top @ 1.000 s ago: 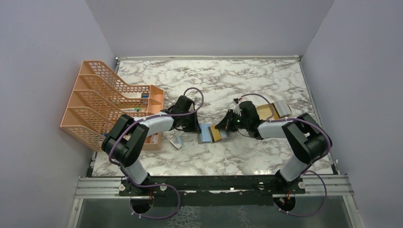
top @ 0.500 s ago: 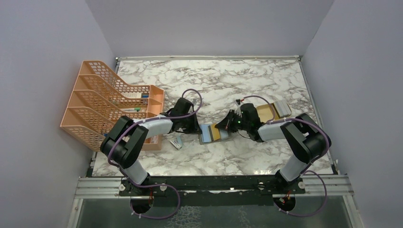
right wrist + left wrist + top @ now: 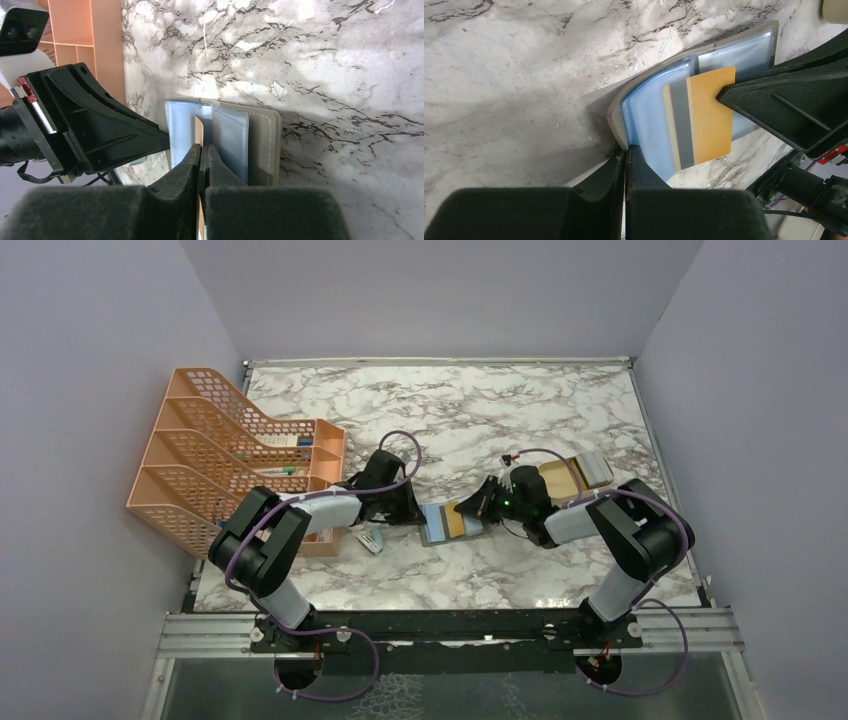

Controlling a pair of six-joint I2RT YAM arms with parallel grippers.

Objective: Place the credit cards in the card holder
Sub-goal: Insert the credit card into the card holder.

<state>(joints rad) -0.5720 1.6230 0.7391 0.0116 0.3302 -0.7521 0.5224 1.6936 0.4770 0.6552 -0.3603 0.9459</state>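
The card holder (image 3: 433,525) lies open on the marble, grey outside and light blue inside. My left gripper (image 3: 413,515) is shut on its left edge, as the left wrist view (image 3: 626,150) shows close up. A tan-gold credit card (image 3: 704,117) with a grey stripe lies over the blue pockets (image 3: 644,115). My right gripper (image 3: 468,510) is shut on that card, which is edge-on in the right wrist view (image 3: 198,131) between the right gripper's tips (image 3: 201,147), over the holder (image 3: 262,150). More cards (image 3: 594,468) rest at the tan tray.
An orange mesh file rack (image 3: 225,455) stands at the left. A shallow tan tray (image 3: 560,478) sits behind the right arm. A small pale object (image 3: 372,540) lies near the rack's front corner. The two arms meet over the holder.
Both grippers and the card holder have barely moved. The card stays held over the blue pockets. Both grips are unchanged.
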